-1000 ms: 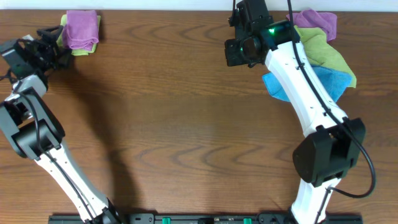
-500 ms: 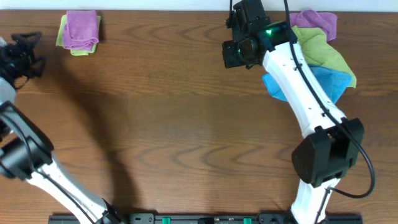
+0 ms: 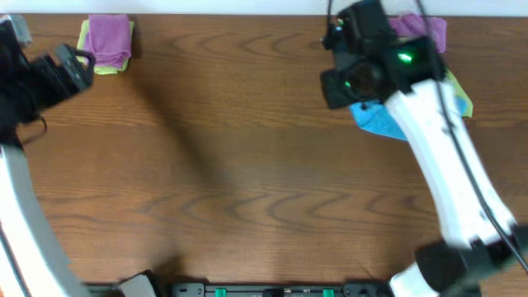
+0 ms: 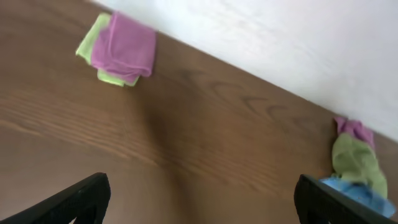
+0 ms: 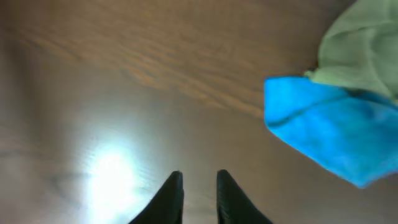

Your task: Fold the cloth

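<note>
Over the far right part of the worktop (image 3: 247, 165), the right gripper (image 5: 198, 198) hangs with its two dark fingers parted by only a slim gap. Nothing is between them, and bare wood shows below. Just to one side in the right wrist view lies the blue cloth (image 5: 323, 130), crumpled on the wood and clear of the fingers. The green cloth (image 5: 364, 53) overlaps its far edge. In the overhead view the purple cloth (image 3: 427, 31) sits at the back of the same loose pile, by the worktop's far edge. None of the three is folded.

The left gripper (image 4: 208, 202) is spread wide and empty, its fingertips at the two lower corners of the left wrist view, held above the left side of the worktop. Ahead of it, in the far left corner, a folded pink cloth (image 4: 124, 50) lies on a folded lime cloth (image 4: 87, 45), whose edges show along one side. A white wall (image 4: 280, 37) runs behind the worktop.
</note>
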